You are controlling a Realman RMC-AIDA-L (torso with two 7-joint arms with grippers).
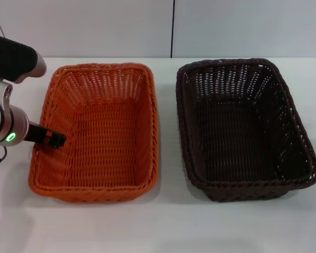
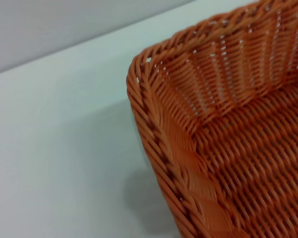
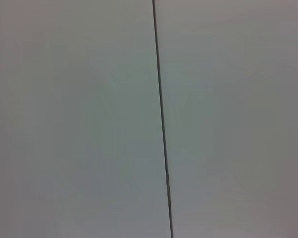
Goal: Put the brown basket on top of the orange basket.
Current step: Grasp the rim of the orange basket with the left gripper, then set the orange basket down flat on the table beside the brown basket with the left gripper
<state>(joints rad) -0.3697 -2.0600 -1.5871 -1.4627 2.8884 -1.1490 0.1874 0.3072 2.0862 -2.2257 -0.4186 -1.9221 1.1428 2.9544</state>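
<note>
The orange basket (image 1: 97, 132) stands on the white table at the left, and the brown basket (image 1: 242, 126) stands beside it at the right, a narrow gap between them. Both are upright and hold nothing. My left gripper (image 1: 53, 139) reaches in from the left and sits at the orange basket's left wall, its dark tip down inside the basket. The left wrist view shows a corner of the orange basket (image 2: 223, 134) with its braided rim close up. My right gripper is out of view; its wrist camera sees only a plain wall.
The white table (image 1: 163, 226) runs in front of and around both baskets. A grey wall with a dark vertical seam (image 1: 173, 29) stands behind the table.
</note>
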